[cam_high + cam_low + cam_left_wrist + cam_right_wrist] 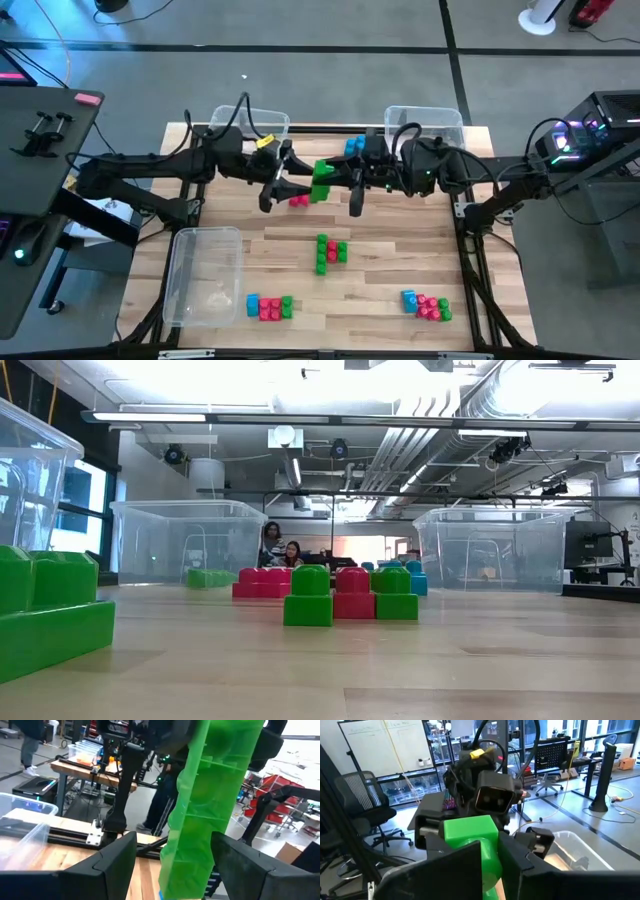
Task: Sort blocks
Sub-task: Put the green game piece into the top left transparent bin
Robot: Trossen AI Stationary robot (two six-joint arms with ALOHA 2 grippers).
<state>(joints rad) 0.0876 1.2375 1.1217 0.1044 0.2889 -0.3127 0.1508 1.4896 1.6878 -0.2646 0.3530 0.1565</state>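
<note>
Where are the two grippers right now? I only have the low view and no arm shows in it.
Observer: Both are raised over the back middle of the table. The left gripper and the right gripper point at each other.
Operator: Is either one holding anything?
Observer: Yes. The right gripper is shut on a green block, which hangs between the two grippers above the table.
Operator: Any blocks that I can't see?
Observer: A blue, red and green cluster lies at the front right of the table, and I cannot find it in your view.
</note>
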